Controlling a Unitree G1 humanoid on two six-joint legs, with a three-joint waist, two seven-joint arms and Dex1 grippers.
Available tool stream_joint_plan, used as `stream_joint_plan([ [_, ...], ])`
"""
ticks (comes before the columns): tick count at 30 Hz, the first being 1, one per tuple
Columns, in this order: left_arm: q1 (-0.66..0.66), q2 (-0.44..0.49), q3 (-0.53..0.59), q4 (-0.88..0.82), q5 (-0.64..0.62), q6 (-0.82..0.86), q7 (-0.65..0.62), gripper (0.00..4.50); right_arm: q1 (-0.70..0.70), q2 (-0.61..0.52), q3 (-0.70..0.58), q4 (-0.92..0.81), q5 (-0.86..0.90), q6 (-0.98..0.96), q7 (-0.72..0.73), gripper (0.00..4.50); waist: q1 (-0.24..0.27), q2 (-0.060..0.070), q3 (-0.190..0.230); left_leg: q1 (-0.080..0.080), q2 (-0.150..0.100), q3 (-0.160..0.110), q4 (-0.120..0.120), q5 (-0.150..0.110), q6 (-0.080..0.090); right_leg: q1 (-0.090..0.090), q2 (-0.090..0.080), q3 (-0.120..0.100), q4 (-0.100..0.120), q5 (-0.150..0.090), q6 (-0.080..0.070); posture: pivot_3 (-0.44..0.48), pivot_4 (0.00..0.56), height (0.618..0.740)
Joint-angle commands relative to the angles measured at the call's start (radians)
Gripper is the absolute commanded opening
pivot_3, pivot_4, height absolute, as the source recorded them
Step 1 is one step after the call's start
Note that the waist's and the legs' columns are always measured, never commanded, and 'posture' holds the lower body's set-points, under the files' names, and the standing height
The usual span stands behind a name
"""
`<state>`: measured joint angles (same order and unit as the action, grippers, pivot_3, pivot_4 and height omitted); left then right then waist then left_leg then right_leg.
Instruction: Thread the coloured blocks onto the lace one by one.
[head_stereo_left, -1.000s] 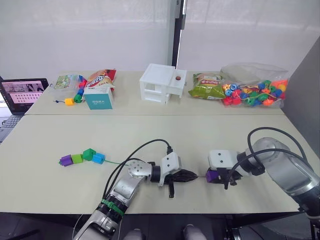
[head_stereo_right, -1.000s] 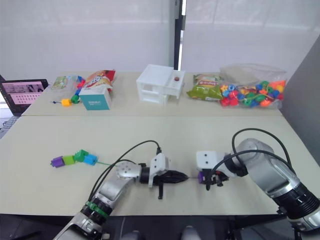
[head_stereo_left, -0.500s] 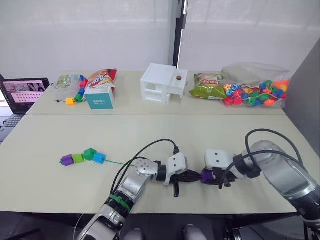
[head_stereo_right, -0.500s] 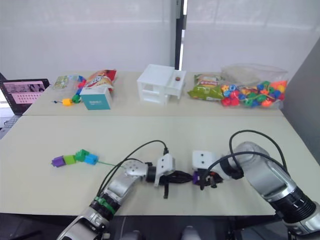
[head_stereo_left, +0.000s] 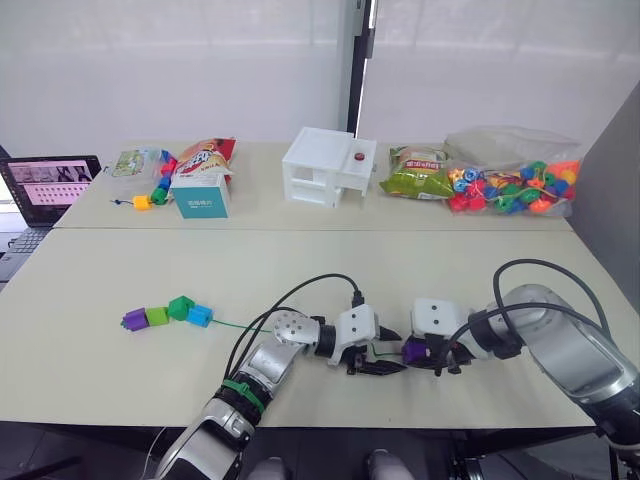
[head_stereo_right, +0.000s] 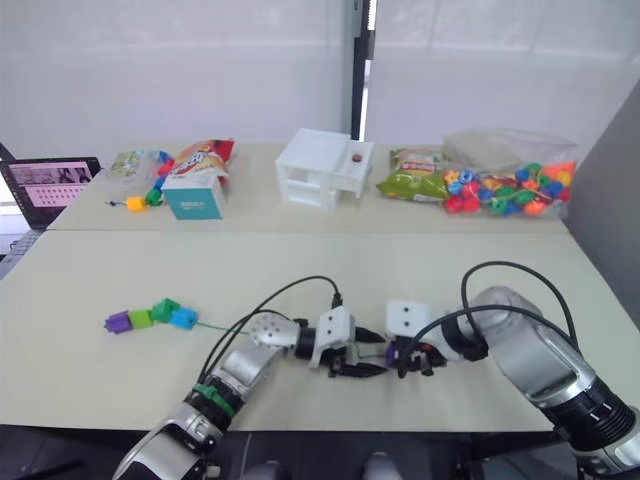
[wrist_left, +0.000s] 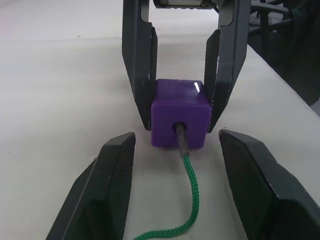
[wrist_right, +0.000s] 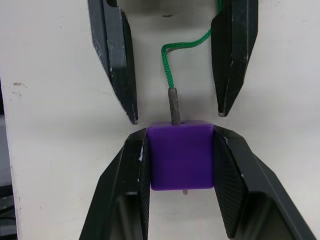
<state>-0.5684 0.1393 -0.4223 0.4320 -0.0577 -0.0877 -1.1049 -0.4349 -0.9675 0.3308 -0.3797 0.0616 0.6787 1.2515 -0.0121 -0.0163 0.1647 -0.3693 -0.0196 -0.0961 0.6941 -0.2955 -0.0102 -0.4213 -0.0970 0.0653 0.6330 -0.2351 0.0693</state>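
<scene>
Right claw clamped on a purple block at the table's 5 o'clock edge. The lace's dark tip sits in the block's hole. Left claw, fingers apart, faces it from 9 o'clock. Four threaded blocks lie toward 8 o'clock.

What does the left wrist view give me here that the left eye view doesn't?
Left wrist view: the lace's dark tip sits inside the hole of the purple block, with the right gripper's fingers pressed on the block's two sides and the left gripper spread open, not touching the cord.

Left eye view: the layout. Four blocks already threaded lie toward the robot's left, with the lace running from them toward the grippers. A bag of beads sits at the table's far side.

Both show the purple block clamped in the right gripper.
</scene>
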Motion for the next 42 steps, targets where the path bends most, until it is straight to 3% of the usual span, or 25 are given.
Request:
stream_joint_plan([
  [1, -0.008, 0.031, 0.021, -0.038, -0.004, -0.005, -0.010, 2.67, 0.012, 0.001, 0.007, -0.006, 0.005, -0.010, -0.006, 1.17, -0.001, 0.000, 0.000, 0.000, 0.000, 0.000, 0.000, 0.000, 0.000, 0.000, 0.000, 0.000, 0.000, 0.000, 0.000, 0.000, 0.150, 0.740],
  [6, 0.002, 0.049, 0.022, -0.078, -0.020, 0.027, -0.021, 2.67, 0.009, 0.002, 0.011, 0.001, -0.001, -0.022, -0.014, 1.17, 0.000, 0.000, 0.000, 0.000, 0.000, 0.000, 0.000, 0.000, 0.000, 0.000, 0.000, 0.000, 0.000, 0.000, 0.000, 0.000, 0.150, 0.740],
  [15, 0.015, 0.056, 0.008, -0.130, -0.038, 0.067, -0.053, 0.00, 0.009, 0.008, 0.019, 0.005, -0.005, -0.029, -0.022, 1.17, -0.002, 0.000, 0.000, 0.000, 0.000, 0.000, 0.000, 0.000, 0.000, 0.000, 0.000, 0.000, 0.000, 0.000, 0.000, 0.000, 0.150, 0.740],
  [20, 0.008, 0.022, -0.003, -0.140, -0.047, 0.102, -0.053, 0.00, 0.010, 0.012, 0.015, -0.001, -0.013, -0.029, -0.039, 1.17, -0.002, 0.000, 0.000, 0.000, 0.000, 0.000, 0.000, 0.000, 0.000, 0.000, 0.000, 0.000, 0.000, 0.000, 0.000, 0.000, 0.150, 0.740],
  [28, -0.068, -0.109, -0.016, 0.039, -0.019, 0.064, -0.029, 0.00, 0.007, 0.021, 0.011, -0.024, -0.008, -0.016, -0.048, 1.17, 0.000, -0.001, -0.001, 0.001, 0.000, 0.000, 0.001, 0.000, 0.000, 0.002, 0.000, 0.000, -0.001, 0.000, 0.000, 0.000, 0.150, 0.740],
  [32, -0.098, -0.109, -0.005, 0.058, -0.010, 0.056, -0.032, 0.00, 0.012, 0.017, 0.007, -0.028, -0.009, -0.012, -0.050, 1.17, 0.002, -0.001, -0.001, 0.001, 0.000, 0.000, 0.002, 0.000, 0.000, 0.004, 0.000, 0.000, -0.002, 0.000, 0.000, 0.000, 0.150, 0.740],
  [33, -0.103, -0.109, -0.002, 0.060, -0.012, 0.056, -0.036, 0.57, 0.011, 0.017, 0.007, -0.027, -0.010, -0.011, -0.050, 1.17, 0.002, -0.001, -0.001, 0.001, 0.000, 0.000, 0.002, 0.000, 0.000, 0.004, 0.000, 0.000, -0.002, 0.000, 0.000, 0.000, 0.150, 0.740],
  [37, -0.112, -0.094, 0.008, 0.038, -0.028, 0.079, -0.070, 1.80, 0.014, 0.021, 0.007, -0.031, -0.009, -0.007, -0.053, 1.17, 0.001, -0.001, -0.001, 0.001, 0.000, 0.000, 0.002, 0.000, 0.000, 0.003, 0.000, 0.000, -0.001, 0.000, 0.000, 0.000, 0.150, 0.740],
  [39, -0.115, -0.080, 0.018, 0.018, -0.037, 0.096, -0.085, 2.43, 0.014, 0.026, 0.001, -0.033, -0.005, -0.002, -0.058, 2.21, 0.001, -0.001, -0.001, 0.001, 0.000, 0.000, 0.002, 0.000, 0.000, 0.003, 0.000, 0.000, -0.001, 0.000, 0.000, 0.000, 0.150, 0.740],
  [42, -0.110, -0.037, 0.026, -0.040, -0.056, 0.149, -0.130, 3.40, 0.019, 0.017, -0.022, -0.050, 0.026, 0.025, -0.047, 3.19, 0.000, -0.001, -0.001, -0.001, 0.000, 0.000, 0.002, 0.000, 0.000, 0.000, 0.000, 0.000, 0.000, 0.000, 0.000, 0.000, 0.150, 0.740],
])
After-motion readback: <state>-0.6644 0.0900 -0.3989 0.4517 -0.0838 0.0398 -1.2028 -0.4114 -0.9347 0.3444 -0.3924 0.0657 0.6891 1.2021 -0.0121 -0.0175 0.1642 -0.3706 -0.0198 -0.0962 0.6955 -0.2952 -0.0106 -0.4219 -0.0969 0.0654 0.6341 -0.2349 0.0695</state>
